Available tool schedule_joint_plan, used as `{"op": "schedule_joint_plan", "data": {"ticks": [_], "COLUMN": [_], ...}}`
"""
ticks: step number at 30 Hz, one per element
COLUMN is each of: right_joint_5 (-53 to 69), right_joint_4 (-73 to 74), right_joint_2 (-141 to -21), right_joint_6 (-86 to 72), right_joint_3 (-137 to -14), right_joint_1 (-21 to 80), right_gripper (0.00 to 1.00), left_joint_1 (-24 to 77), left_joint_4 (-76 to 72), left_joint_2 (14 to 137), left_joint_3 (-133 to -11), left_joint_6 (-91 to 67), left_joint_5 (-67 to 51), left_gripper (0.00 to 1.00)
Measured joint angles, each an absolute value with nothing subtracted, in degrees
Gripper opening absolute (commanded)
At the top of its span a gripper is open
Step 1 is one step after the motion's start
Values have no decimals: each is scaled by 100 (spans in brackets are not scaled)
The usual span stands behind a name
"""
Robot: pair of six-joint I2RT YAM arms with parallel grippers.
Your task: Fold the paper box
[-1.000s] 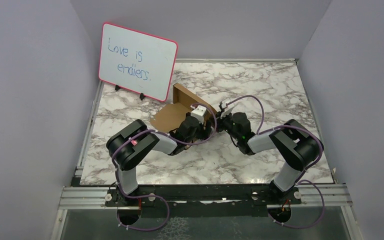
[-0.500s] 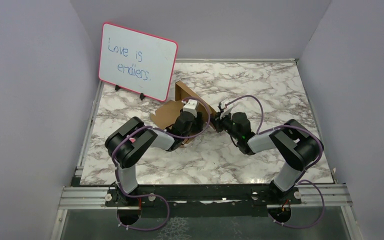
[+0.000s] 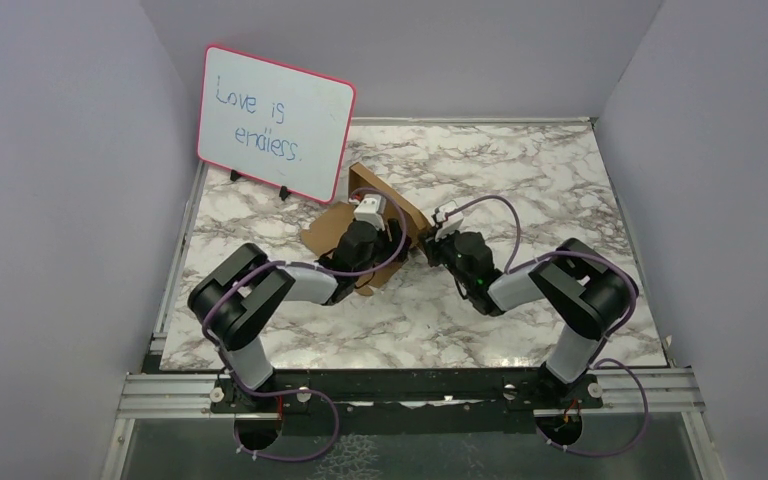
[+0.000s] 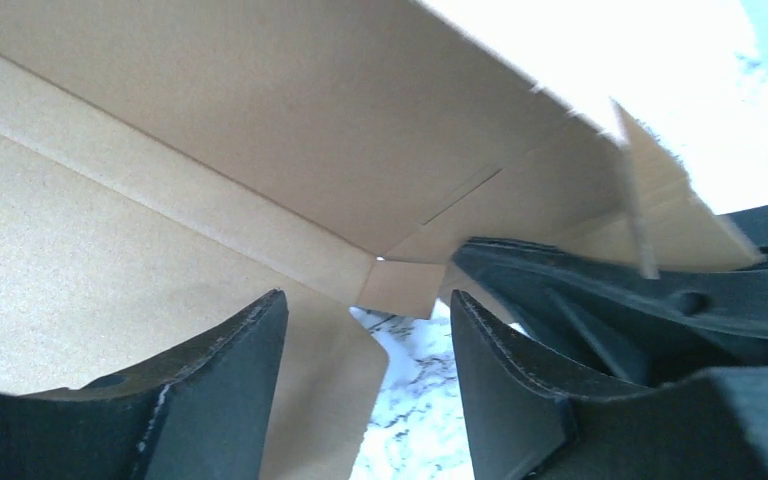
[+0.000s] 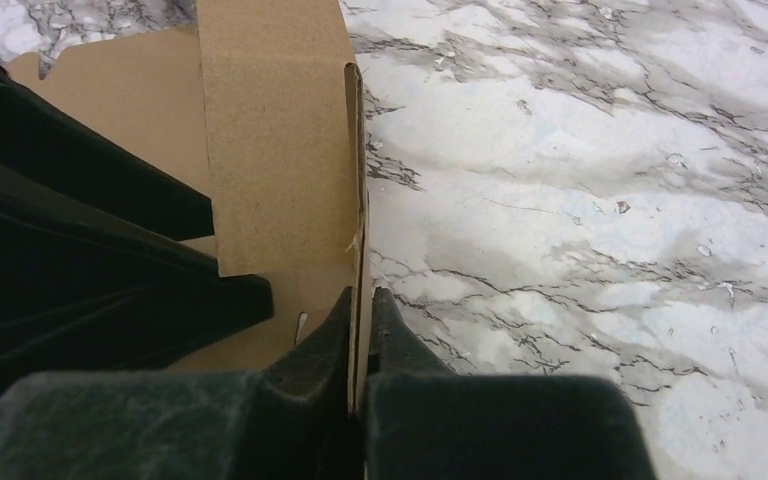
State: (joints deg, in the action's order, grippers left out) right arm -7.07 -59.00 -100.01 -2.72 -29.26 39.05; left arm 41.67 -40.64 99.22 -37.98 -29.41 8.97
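One half-folded paper box (image 3: 322,230), left fingers (image 4: 225,385) apart inside it, right fingers (image 5: 315,350) clamped on its wall

White marble-patterned table (image 3: 560,190) in front of me, grey veins running across it, brown paper box (image 3: 320,232) lying on it left of centre, one panel flat on the marble, one wall raised, pink-framed whiteboard (image 3: 275,122) standing on black feet at my far left corner
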Motion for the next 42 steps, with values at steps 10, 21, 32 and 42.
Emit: {"op": "schedule_joint_plan", "data": {"ticks": [10,21,32,42], "right_joint_5": [-1234,-1306,-1319,-1831], "right_joint_4": [-6134,-6173,-6095,-5468], "right_joint_2": [-10171,-10202,-10165,-10145], "right_joint_6": [-298,-296,-309,-788], "right_joint_3": [-2928,-2934,-2936,-3319], "right_joint_1": [4086,4132,4132,4292], "right_gripper": [1,1,1,1], "left_joint_1": [4121,4119,4119,4119], "left_joint_4": [-4294,-4508,-4501,-4523], "left_joint_2": [8927,9109,9671,9671], "left_joint_3": [-3520,-3793,-3948,-3948], "left_joint_6": [-3439,-3468,-2663,-2171], "left_joint_5": [545,305,760,904], "left_gripper": [78,67,49,53]}}
